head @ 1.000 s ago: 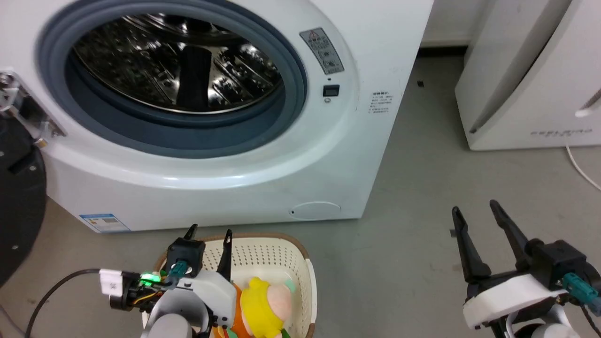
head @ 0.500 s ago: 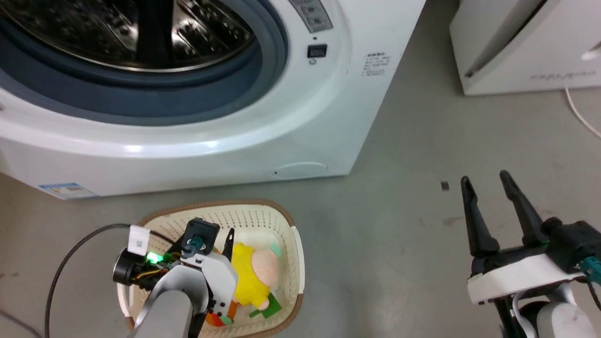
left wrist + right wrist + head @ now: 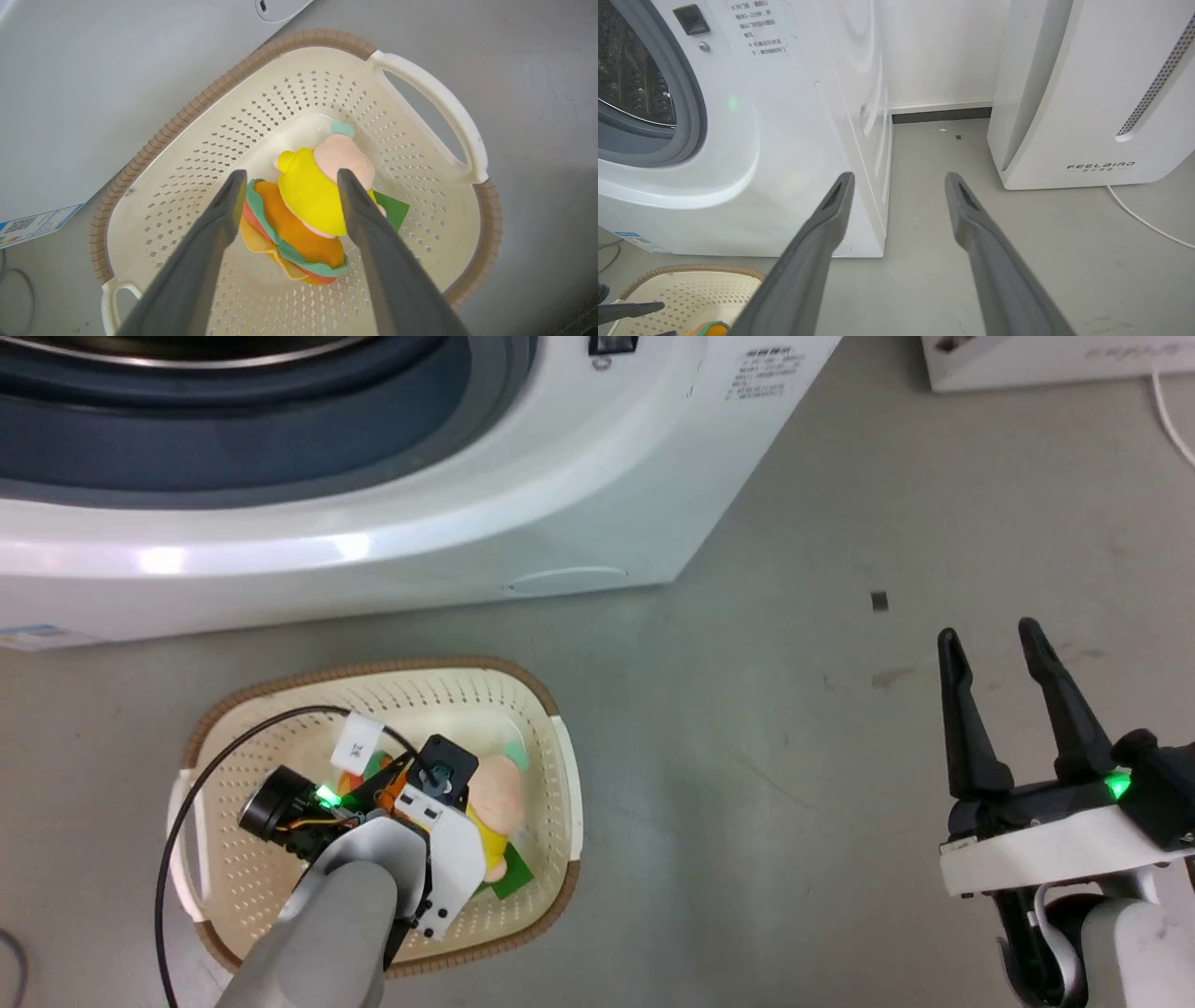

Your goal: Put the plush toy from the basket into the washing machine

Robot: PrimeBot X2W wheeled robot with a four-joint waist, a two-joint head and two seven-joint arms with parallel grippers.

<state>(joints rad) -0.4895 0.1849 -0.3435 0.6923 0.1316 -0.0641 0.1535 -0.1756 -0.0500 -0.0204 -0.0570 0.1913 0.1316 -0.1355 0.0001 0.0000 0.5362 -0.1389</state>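
Observation:
The plush toy (image 3: pixel 308 200) lies on the bottom of the cream basket (image 3: pixel 187 112), with its peach head, yellow top and orange-and-green striped part showing. My left gripper (image 3: pixel 290 174) points down into the basket and is open, one finger on each side of the toy, not closed on it. From the head, my left arm (image 3: pixel 392 859) covers most of the toy (image 3: pixel 497 791) inside the basket (image 3: pixel 551 728). The washing machine (image 3: pixel 373 523) stands just behind the basket, its grey gasket at the top edge. My right gripper (image 3: pixel 988 631) hovers open over the floor at the right.
A white FEELBIRD appliance (image 3: pixel 1087 93) stands to the right of the washing machine (image 3: pixel 784 116), and a white cable (image 3: pixel 1143 219) runs from it across the grey floor. A gap of floor separates the two. The basket's white handle (image 3: pixel 434 98) is on its right side.
The head camera has tilted down, so the washer port has slid partly out of view at the top. My left gripper has dropped from the basket's rim down over the toy.

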